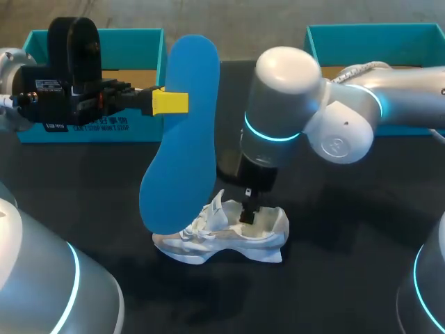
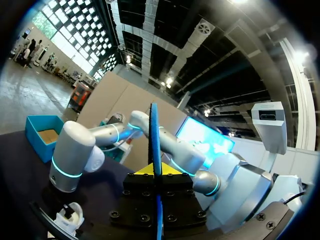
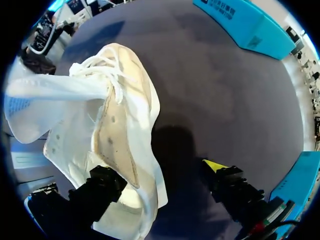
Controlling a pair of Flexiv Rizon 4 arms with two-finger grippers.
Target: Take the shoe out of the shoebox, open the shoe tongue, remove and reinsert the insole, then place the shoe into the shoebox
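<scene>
One white mesh sports shoe [image 1: 208,240] stands on its sole on the dark table [image 1: 334,278], near the middle, with the toe to the left. Its tongue and laces are pulled forward, so the mouth is open.

The right gripper [image 1: 247,212] hangs over the heel end. Its fingers are spread wide, one inside the shoe's mouth and the other outside, clear of the wall. Nothing is clamped.

Above and to the left of the shoe, the blue foam insole [image 1: 182,139] is held upright in the air, its lower end over the toe area. The left gripper [image 1: 174,102] is closed on the insole's upper part, with a yellow tip pressed to each face.

At the far left stands a teal cardboard shoebox [image 1: 132,45]. A second teal box [image 1: 375,31] stands at the far right.

Status, as judged:
- Done: removal of the shoe from the box, tongue opening, insole extraction.
- Remaining: reinsert the insole, then return the shoe to the shoebox.
- The insole is fully out of the shoe and not yet lined up with the mouth
</scene>
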